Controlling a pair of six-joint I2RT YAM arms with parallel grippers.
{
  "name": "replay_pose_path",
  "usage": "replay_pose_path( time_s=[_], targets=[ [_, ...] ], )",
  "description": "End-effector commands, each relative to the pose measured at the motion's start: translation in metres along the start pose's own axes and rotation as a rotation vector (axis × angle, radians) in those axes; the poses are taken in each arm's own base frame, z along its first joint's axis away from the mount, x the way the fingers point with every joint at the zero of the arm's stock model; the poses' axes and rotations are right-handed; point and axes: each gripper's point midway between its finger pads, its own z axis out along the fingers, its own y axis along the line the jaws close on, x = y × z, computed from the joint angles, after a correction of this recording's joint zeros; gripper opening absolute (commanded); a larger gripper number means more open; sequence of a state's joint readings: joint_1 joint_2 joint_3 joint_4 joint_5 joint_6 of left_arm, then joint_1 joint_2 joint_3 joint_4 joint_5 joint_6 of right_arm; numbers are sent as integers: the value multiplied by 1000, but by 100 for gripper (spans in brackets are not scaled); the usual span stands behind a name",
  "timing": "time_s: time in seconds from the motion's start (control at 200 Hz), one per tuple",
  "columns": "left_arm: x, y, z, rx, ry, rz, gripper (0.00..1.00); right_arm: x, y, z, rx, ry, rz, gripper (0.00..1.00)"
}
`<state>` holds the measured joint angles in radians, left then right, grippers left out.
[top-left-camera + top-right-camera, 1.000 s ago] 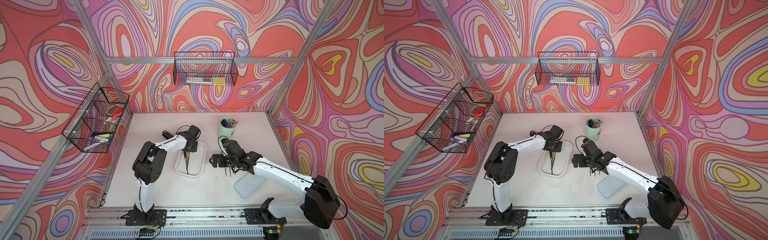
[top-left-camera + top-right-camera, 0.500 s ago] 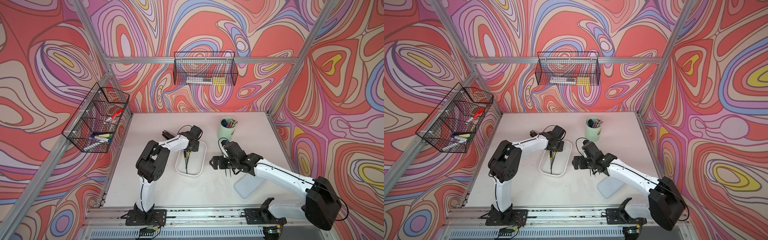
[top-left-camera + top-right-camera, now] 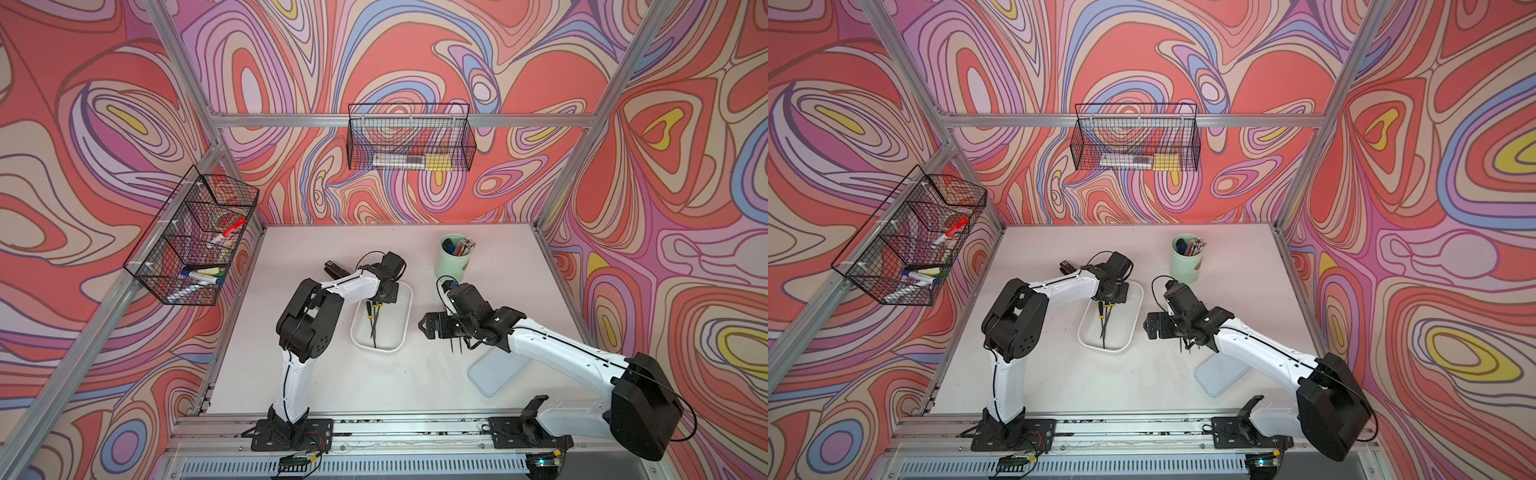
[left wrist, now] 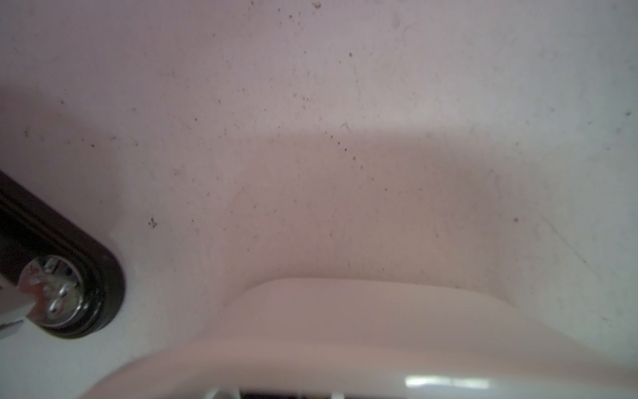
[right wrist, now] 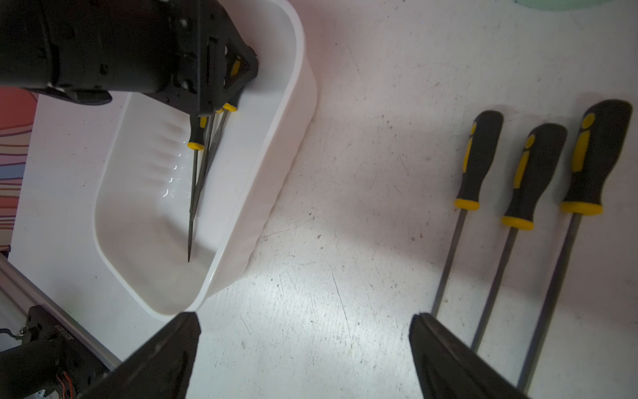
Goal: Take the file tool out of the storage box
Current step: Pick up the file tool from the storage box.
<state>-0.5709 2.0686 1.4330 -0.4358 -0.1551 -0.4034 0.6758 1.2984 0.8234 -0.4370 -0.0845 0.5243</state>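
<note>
**File tool (image 5: 230, 107) gripped at its handle, lying in the storage box (image 3: 392, 328)**

We see the file tool as a slim thing: a black handle with a yellow stripe, a yellow collar, and a thin dark-grey shaft that tapers to a point. It lies inside the storage box, handle toward the far end and tip toward the robot's side. The other files (image 5: 195, 138) in the box have the same look, and their shafts cross its own.

The storage box is a shallow white tub with rounded corners. It stands on the table (image 3: 332, 382) between the two arms.

The left gripper (image 5: 238, 74) stands over the far end of the box with its jaws drawn together on the tool's handle. In the right wrist view a strip of yellow shows between the fingers. We cannot tell whether the handle is clear of the box floor.

The right gripper (image 5: 303, 345) hangs over bare table just beside the box, its jaws spread wide with nothing between them. Near it, outside the box, three files (image 5: 533, 179) lie side by side on the table.
</note>
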Motion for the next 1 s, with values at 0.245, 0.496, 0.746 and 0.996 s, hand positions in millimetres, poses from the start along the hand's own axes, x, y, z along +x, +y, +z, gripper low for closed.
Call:
replay_pose_path(
  time_s=[0.245, 0.496, 0.746, 0.996],
  targets=[
    [-21, -35, -56, 266, -92, -88, 13, 0, 29, 1, -186, -31, 12, 93],
    [-43, -51, -113, 482, -192, -264, 12, -10, 56, 1, -366, -100, 68, 85],
    [-44, -53, -131, 554, -202, -386, 12, -14, 71, 4, -458, -105, 66, 64],
    [-42, -66, -133, 634, -165, -410, 11, -17, 77, 9, -482, -93, 53, 50]
  ],
)
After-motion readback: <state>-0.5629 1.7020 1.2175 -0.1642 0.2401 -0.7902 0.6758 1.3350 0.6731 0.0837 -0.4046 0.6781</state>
